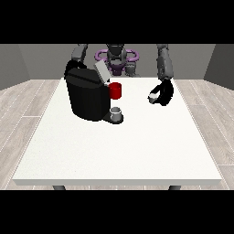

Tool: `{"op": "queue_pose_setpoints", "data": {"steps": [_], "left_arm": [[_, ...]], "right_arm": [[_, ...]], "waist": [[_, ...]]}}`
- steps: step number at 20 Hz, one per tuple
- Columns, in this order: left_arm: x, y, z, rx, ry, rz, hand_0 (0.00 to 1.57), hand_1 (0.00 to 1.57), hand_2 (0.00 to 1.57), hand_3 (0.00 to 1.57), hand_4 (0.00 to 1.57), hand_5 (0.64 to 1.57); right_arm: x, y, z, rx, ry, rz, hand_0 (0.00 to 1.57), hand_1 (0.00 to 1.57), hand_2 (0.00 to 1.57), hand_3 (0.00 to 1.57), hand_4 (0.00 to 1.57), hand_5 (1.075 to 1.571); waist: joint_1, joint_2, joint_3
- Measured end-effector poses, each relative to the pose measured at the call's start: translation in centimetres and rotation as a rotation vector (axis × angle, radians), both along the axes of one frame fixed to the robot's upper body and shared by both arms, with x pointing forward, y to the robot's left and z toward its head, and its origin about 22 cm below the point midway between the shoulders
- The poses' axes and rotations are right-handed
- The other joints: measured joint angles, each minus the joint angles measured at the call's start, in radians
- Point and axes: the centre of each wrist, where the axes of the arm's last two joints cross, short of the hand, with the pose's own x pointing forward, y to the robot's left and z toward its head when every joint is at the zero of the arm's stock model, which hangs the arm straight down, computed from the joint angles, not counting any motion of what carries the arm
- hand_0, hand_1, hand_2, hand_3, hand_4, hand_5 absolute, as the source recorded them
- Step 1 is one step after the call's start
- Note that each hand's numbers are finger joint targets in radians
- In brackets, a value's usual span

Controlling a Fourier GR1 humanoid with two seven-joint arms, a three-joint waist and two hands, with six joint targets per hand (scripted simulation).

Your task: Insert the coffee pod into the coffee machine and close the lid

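Front view: hand at the view's right [163, 93] is curling around a small coffee pod [152, 97], right of the coffee machine [87, 96] with its lid [102, 71] standing open.

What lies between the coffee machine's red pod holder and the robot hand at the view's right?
In the front view, only bare white table separates the coffee machine's red pod holder from that robot hand.

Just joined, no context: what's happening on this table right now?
The hand at the view's right holds a small pale coffee pod above the white table, apart from the black coffee machine. The machine's lid stands open, with a red part and a grey cup at its front. The other hand is hidden behind the machine.
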Motion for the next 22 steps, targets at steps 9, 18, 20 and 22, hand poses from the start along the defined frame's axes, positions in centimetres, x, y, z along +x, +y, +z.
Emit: {"op": "queue_pose_setpoints", "data": {"steps": [9,18,20,22], "left_arm": [[2.4,-1.3,3.0,-0.021,-0.057,-0.135,1.39,1.39,1.41,1.35,0.58,1.571],[5.7,-3.9,9.0,-0.039,-0.094,-0.253,1.25,1.25,1.33,1.29,0.57,1.571],[6.3,-4.5,10.3,-0.038,-0.110,-0.264,1.25,1.25,1.33,1.29,0.57,1.571],[6.9,-5.2,11.7,-0.042,-0.112,-0.264,1.25,1.25,1.33,1.29,0.57,1.571]], "right_arm": [[0.4,-1.5,-1.2,0.011,0.038,-0.030,0.00,0.00,0.00,0.00,0.43,1.571],[0.7,-1.6,-2.7,0.019,0.089,-0.035,0.00,0.00,0.00,0.00,0.51,1.571],[0.9,-2.0,-2.9,0.018,0.083,-0.027,0.00,0.00,0.00,0.00,0.41,1.571],[0.7,-1.9,-3.4,0.016,0.082,-0.014,0.00,0.00,0.00,0.00,0.47,1.571]], "waist": [[0.023,-0.034,-0.0008],[0.032,-0.082,-0.0006],[0.028,-0.077,-0.0007],[0.020,-0.080,-0.0009]]}}
